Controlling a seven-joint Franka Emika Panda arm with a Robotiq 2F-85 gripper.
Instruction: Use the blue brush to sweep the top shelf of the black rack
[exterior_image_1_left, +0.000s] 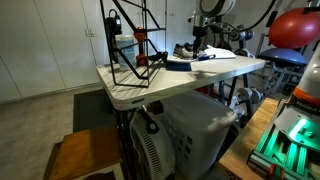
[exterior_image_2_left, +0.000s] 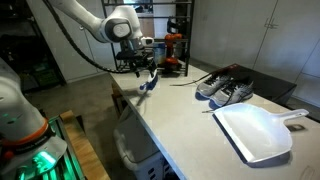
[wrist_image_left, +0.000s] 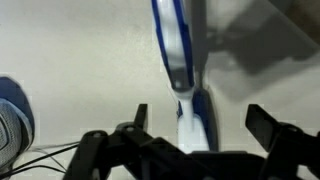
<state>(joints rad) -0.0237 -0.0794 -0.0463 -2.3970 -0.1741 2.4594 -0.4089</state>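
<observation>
The blue brush (wrist_image_left: 184, 60) has a blue-and-white handle and lies on the white table, running away from me in the wrist view. My gripper (wrist_image_left: 202, 122) is open, with one finger on each side of the handle end and not touching it. In an exterior view the gripper (exterior_image_2_left: 141, 72) hovers low over the table's edge nearest the robot, with the brush (exterior_image_2_left: 149, 86) just under it. The black rack (exterior_image_1_left: 130, 42) stands at one end of the table, close to the gripper (exterior_image_1_left: 200, 42). It also shows in the background of an exterior view (exterior_image_2_left: 178, 35).
A pair of grey-and-white shoes (exterior_image_2_left: 226, 90) sits mid-table; they also show in an exterior view (exterior_image_1_left: 190, 49). A white dustpan (exterior_image_2_left: 255, 132) lies at the end of the white table (exterior_image_2_left: 185, 135) farthest from the rack. A blue-and-white rounded thing (wrist_image_left: 12, 122) shows at the wrist view's left edge.
</observation>
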